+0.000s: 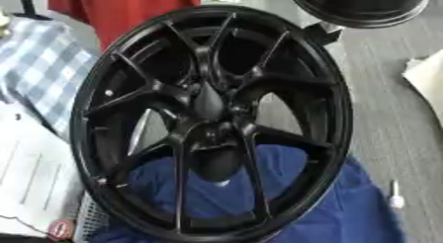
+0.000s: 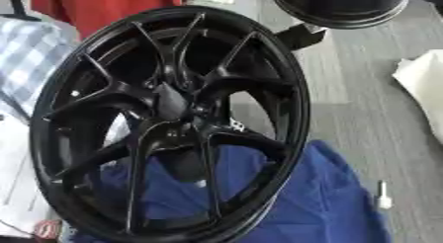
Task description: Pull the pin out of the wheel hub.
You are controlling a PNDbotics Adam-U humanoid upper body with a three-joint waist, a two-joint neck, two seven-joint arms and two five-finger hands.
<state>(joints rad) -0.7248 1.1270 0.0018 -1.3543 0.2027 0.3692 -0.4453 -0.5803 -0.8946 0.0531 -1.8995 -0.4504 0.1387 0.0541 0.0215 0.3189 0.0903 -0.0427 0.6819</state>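
A large black spoked wheel (image 1: 210,123) lies face up and fills most of both views. Its hub (image 1: 210,104) sits at the centre where the spokes meet; I cannot make out a pin in it. A small white mark (image 2: 235,124) shows just right of the hub. A small white stick with a rounded end (image 1: 395,195) lies on the grey floor to the wheel's lower right, apart from the wheel. Neither of my hands shows in either view.
A blue cloth (image 1: 346,207) lies under and in front of the wheel. Behind it are a red cloth (image 1: 121,10) and a second round black object (image 1: 363,5). Checked fabric (image 1: 43,64) and white paper (image 1: 30,173) lie left; a white sheet (image 1: 428,79) lies right.
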